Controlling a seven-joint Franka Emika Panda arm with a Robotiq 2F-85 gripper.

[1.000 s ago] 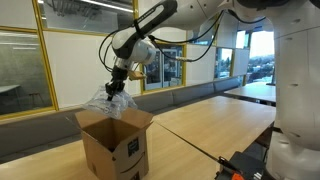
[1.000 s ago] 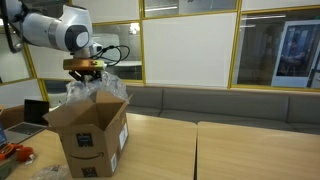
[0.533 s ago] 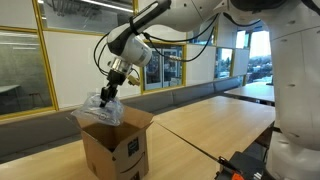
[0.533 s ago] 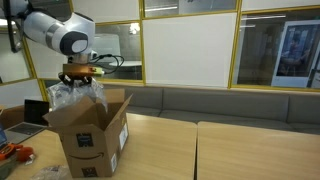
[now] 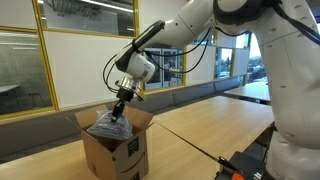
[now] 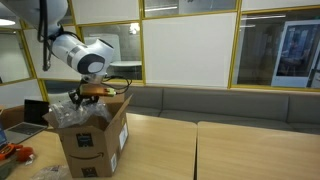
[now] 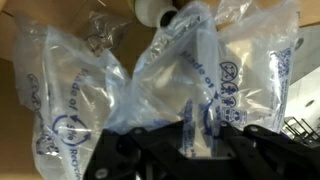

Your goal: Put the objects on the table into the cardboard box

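Observation:
An open brown cardboard box [image 5: 116, 147] stands on the wooden table; it also shows in the exterior view [image 6: 92, 140]. My gripper [image 5: 119, 106] hangs over the box mouth, shut on a clear plastic air-pillow packing bag [image 5: 108, 126] that sits partly inside the box. In the exterior view the gripper [image 6: 92, 95] is at the box's top edge with the bag [image 6: 68, 113] bulging over the rim. In the wrist view my gripper [image 7: 201, 135] pinches a fold of the bag [image 7: 190, 70]; brown cardboard shows behind it.
The wooden table [image 5: 210, 125] stretches away from the box. A laptop [image 6: 32, 112] and small items [image 6: 14, 152] lie at the table's end. A grey bench [image 6: 220, 100] and glass walls run behind. A black device with red parts [image 5: 243, 165] sits near the robot base.
My gripper has come down from above the box to its mouth, carrying the bag, which now rests partly inside the box.

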